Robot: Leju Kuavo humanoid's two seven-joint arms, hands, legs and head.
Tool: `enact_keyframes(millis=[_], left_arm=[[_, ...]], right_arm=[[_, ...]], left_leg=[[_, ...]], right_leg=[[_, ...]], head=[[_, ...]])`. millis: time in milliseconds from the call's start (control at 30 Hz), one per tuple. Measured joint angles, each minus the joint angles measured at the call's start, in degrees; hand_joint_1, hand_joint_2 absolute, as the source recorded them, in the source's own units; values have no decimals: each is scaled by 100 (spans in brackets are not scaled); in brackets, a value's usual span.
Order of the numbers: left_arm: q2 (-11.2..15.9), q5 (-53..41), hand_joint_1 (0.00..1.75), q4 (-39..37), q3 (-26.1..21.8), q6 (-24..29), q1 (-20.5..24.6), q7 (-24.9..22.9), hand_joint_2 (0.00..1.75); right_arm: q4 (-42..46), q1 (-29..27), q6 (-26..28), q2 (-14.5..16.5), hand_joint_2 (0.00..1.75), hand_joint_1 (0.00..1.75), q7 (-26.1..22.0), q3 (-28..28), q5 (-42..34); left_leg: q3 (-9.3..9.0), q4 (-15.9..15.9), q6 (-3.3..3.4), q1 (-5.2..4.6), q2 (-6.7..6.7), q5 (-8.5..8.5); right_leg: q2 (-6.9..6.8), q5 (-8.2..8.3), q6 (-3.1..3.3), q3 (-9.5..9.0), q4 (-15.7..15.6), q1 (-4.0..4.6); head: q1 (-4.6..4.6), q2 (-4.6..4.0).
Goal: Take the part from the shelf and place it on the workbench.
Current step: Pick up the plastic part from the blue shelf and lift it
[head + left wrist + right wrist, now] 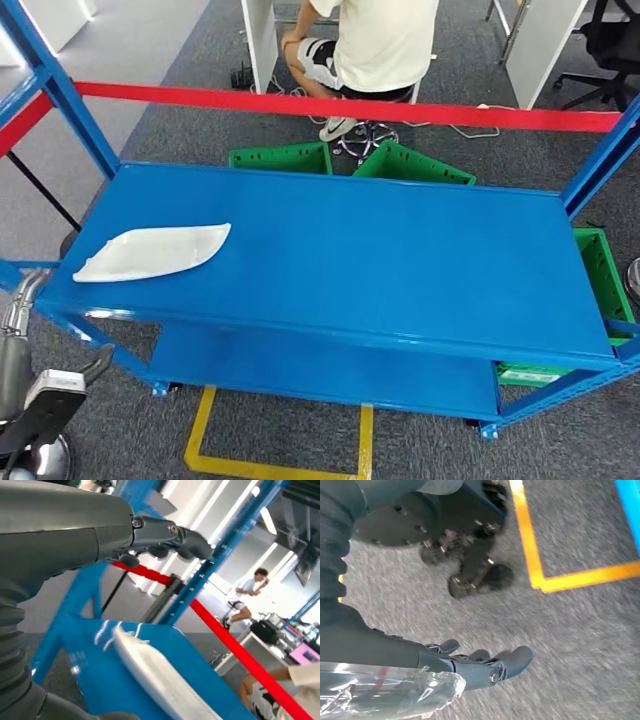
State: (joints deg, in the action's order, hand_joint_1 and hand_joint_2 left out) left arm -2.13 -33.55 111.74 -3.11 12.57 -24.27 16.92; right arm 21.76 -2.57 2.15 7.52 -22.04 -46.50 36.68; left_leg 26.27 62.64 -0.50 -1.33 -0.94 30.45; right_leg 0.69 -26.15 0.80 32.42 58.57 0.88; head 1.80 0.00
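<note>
One white part [155, 251], long, curved, pointed end, on blue shelf [362, 250]

A shelf [362, 250] stretches across the head view, with a lower shelf level [317, 365] beneath its top level. The part [155, 250] lies flat on the top level, near its left end and toward the front edge. A rail [347, 105] runs across behind the shelf. Beyond the rail, a person [377, 45] sits with their back turned. Crates [347, 160] sit on the floor just behind the shelf, and another crate [600, 270] stands at its right end. Floor tape [264, 465] lies on the floor in front of the shelf. The left hand [45, 400] is low at the front left, below and apart from the part. The right hand [486, 665] hangs above the floor near the tape.
</note>
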Motion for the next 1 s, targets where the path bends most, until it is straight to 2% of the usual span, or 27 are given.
enact_keyframes(millis=[33,67,100,167,200,233,267,300,333,367,400,467,500,533,600,633,667,700,767,800,833,867,933,967,1000], left_arm=[[84,-49,0,8,55,-36,-3,-79,175],[166,-90,0,10,111,-62,-12,-146,175],[242,-127,0,10,166,-77,-25,-207,175],[371,-181,0,10,264,-78,-50,-325,175],[424,-200,0,10,303,-76,-61,-404,175],[473,-213,0,10,333,-78,-77,-502,175],[510,-221,0,6,356,-87,-98,-613,175],[539,-225,0,3,372,-103,-117,-729,175],[561,-227,0,-2,384,-135,-132,-855,175],[570,-232,0,-7,387,-172,-152,-969,175],[578,-244,0,-10,385,-219,-160,-1077,175],[584,-309,0,-17,368,-324,-157,-1265,175],[586,-361,0,-21,357,-378,-144,-1345,175],[585,-426,0,-27,348,-434,-136,-1428,175],[584,-551,0,-51,336,-555,-135,-1574,175],[586,-597,0,-70,333,-639,-134,-1652,175],[595,-621,0,-91,333,-741,-134,-1720,175],[614,-618,0,-112,338,-861,-135,-1784,175],[703,-519,0,-157,373,-1121,-139,-1887,175],[769,-438,0,-183,409,-1225,-139,-1922,175],[843,-355,0,-208,452,-1301,-142,-1949,175],[918,-291,0,-231,497,-1349,-149,-1967,175],[1058,-199,0,-271,569,-1392,-164,-1989,175],[1120,-136,0,-287,603,-1403,-169,-1993,175],[1186,-44,0,-302,643,-1407,-171,-1996,175]], right_arm=[[0,9,-9,-4,175,0,12,-16,37],[1,12,-20,-10,175,0,25,-33,72],[1,8,-35,-10,175,0,40,-47,102],[1,-11,-73,-9,175,0,70,-75,167],[4,-22,-94,-7,175,0,91,-87,198],[16,-32,-119,-3,175,0,116,-105,236],[35,-45,-143,2,175,0,151,-129,273],[67,-59,-170,10,175,0,190,-156,313],[109,-77,-200,21,175,0,228,-186,359],[156,-93,-229,33,175,0,262,-215,405],[208,-98,-256,49,175,0,289,-244,452],[308,-86,-308,75,175,0,328,-307,551],[353,-69,-330,89,175,0,342,-338,599],[395,-54,-352,104,175,0,356,-374,652],[461,-46,-390,139,175,0,377,-451,747],[487,-54,-405,155,175,0,385,-497,798],[507,-65,-419,168,175,0,390,-541,846],[520,-73,-430,176,175,0,390,-585,894],[535,-64,-456,184,175,0,372,-681,1001],[537,-51,-466,180,175,0,357,-730,1049],[537,-32,-475,177,175,0,342,-775,1092],[537,-16,-479,175,175,0,330,-814,1120],[536,-2,-481,177,175,0,312,-872,1155],[536,-2,-478,176,175,0,297,-895,1172],[534,1,-472,174,175,0,274,-919,1194]], left_leg=[[238,329,-48,15,9,-4],[502,642,-95,41,16,89],[755,863,-132,72,18,288],[1125,957,-194,123,21,700],[1217,822,-223,145,24,754],[1259,586,-259,169,33,600],[1282,275,-294,198,55,194],[1295,-95,-313,232,100,-281],[1307,-357,-313,258,140,-726],[1320,-513,-287,273,166,-1050],[1323,-567,-237,277,175,-1149],[1291,-495,-113,276,143,-1134],[1265,-490,-58,276,137,-1086],[1231,-493,-11,273,135,-1040],[1177,-495,51,243,133,-953],[1145,-495,70,220,125,-912],[1100,-495,83,196,112,-870],[1041,-495,91,171,99,-828],[905,-498,97,130,84,-746],[853,-494,89,106,83,-711],[823,-487,83,93,79,-672],[812,-481,90,88,77,-633],[799,-478,79,96,75,-580],[786,-486,61,104,79,-583],[773,-494,30,111,80,-597]], right_leg=[[1,-25,5,-107,-90,-25],[3,-62,7,-222,-171,-45],[8,-110,-2,-344,-243,-66],[26,-246,-41,-609,-348,-124],[41,-333,-73,-751,-379,-162],[56,-433,-115,-887,-396,-202],[69,-539,-160,-995,-404,-226],[76,-655,-207,-1079,-392,-233],[80,-773,-252,-1148,-396,-227],[78,-864,-292,-1213,-410,-213],[74,-932,-327,-1290,-442,-209],[49,-1017,-382,-1410,-473,-222],[25,-1099,-397,-1353,-328,-222],[1,-1232,-409,-1180,-16,-216],[-29,-1541,-412,-563,927,-196],[-29,-1602,-402,-246,1322,-188],[-29,-1531,-380,-16,1515,-178],[-28,-1321,-341,103,1468,-160],[-34,-659,-210,62,822,-86],[-46,-404,-128,-4,473,-43],[-57,-246,-107,-62,207,-13],[-60,-197,-139,-90,67,4],[-46,-211,-207,-120,-3,12],[-37,-217,-204,-127,-5,19],[-34,-215,-171,-133,-5,25]], head=[[20,0],[42,0],[44,0],[48,0],[48,0],[51,0],[70,-1],[120,-1],[155,-1],[184,0],[193,1],[148,2],[129,3],[109,3],[73,2],[65,2],[61,1],[59,1],[52,0],[54,0],[52,1],[61,1],[71,1],[76,0],[74,0]])
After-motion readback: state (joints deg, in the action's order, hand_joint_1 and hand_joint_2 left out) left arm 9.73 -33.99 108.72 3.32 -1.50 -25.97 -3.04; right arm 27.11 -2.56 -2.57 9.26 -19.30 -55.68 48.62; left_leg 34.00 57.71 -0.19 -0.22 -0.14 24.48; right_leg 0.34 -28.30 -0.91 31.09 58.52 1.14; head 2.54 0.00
